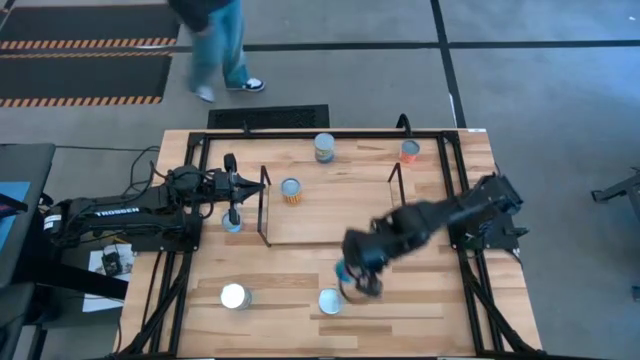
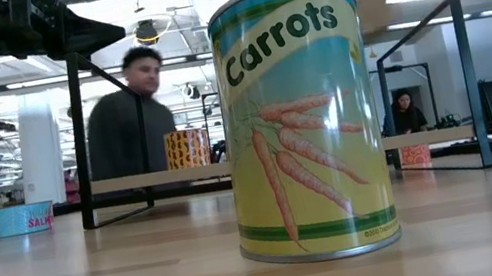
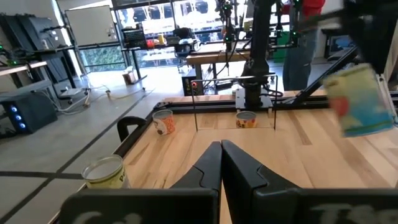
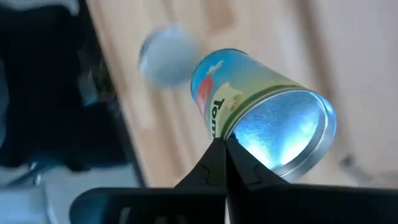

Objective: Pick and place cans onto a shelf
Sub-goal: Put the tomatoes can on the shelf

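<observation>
My right gripper [image 1: 362, 282] is over the table's near middle, shut on a can with a blue and green label [image 1: 344, 269], which is lifted off the wood; the left wrist view shows the same can [image 3: 357, 99] in the air. The shelf [image 1: 335, 215] stands mid-table with one orange can [image 1: 291, 190] upright on its platform. More cans stand on the tabletop: a carrots can [image 2: 299, 119], a white-topped one [image 1: 235, 296], and two by the far edge [image 1: 324, 147], [image 1: 409, 151]. My left gripper [image 3: 221, 163] waits shut and level beside the shelf's left upright. My right gripper has its two fingers closed together on the rim of the can's silvery end [image 4: 244, 138], at one spot on the edge. The fingers come steeply from above. The can is lifted clear of the table and hangs tilted below them, its label side in view.
A flat blue tin [image 1: 232, 222] lies on the table below my left gripper. Black wire uprights [image 1: 265, 205] stand at both ends of the shelf. A black frame [image 1: 455, 180] runs round the tabletop. A person [image 1: 220, 45] walks beyond the far edge.
</observation>
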### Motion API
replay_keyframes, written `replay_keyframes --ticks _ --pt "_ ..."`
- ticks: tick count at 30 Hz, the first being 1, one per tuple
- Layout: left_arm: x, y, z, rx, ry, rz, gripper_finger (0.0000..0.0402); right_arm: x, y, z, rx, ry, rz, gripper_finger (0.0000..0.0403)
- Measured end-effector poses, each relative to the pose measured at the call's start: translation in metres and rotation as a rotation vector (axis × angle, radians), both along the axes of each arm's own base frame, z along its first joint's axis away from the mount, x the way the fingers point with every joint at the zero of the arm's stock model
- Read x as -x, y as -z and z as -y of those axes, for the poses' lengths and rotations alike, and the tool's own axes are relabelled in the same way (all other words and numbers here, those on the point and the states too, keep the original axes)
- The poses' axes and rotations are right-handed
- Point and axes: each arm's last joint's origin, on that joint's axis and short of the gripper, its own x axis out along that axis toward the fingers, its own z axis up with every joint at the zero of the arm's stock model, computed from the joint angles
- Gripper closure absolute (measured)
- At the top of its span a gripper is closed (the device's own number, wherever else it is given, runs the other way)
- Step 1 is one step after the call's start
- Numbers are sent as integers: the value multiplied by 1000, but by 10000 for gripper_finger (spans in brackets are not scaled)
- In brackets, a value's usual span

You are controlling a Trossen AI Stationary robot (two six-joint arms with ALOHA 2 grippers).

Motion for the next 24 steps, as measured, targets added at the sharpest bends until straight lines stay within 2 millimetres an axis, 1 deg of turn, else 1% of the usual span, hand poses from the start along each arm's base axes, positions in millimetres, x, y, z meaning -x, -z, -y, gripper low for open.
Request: replay_keyframes --ticks 4,7,10,13,16,18,21,23,24 --pt "0 0 0 0 -1 0 401 -14 -2 45 71 20 28 396" --pt "0 0 0 -1 -5 0 401 -21 -2 80 106 32 38 397" --pt "0 0 0 -1 -5 0 401 -27 -3 110 164 18 81 397" --pt "0 0 0 -2 -13 0 401 -30 -4 136 206 16 106 397" --pt "0 0 -1 -2 -22 0 401 -32 -6 153 234 9 140 397" --pt "0 0 -1 -2 -22 -1 401 -34 -7 162 252 -1 162 397" --pt "0 0 -1 -3 -22 -1 401 -44 2 165 268 -29 164 397" --pt "0 0 -1 -3 -22 0 401 -47 11 167 270 -55 119 397" --pt "0 0 -1 -3 -24 0 401 -52 16 168 269 -70 110 397"
